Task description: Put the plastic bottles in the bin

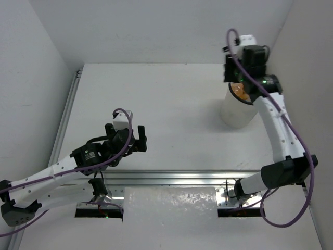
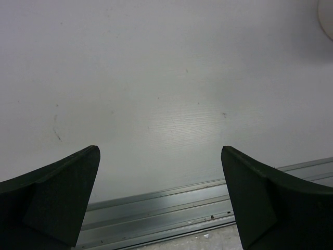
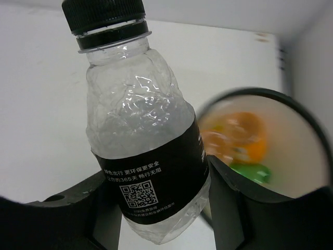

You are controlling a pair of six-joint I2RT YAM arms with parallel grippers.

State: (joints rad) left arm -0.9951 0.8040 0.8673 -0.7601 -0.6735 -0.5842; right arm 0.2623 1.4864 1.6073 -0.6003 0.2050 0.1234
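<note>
My right gripper is shut on a clear plastic bottle with a black cap and a dark label, its fingers pressing the label on both sides. The bottle hangs tilted just left of the open mouth of the cream-white bin. Inside the bin lie an orange bottle and a green one, both blurred. In the top view the right gripper hovers over the bin at the far right. My left gripper stands wide open and empty well above the table.
An aluminium rail runs across the near side of the table and shows under the left fingers. White walls close in the table at the left, back and right. A corner of the bin shows in the left wrist view.
</note>
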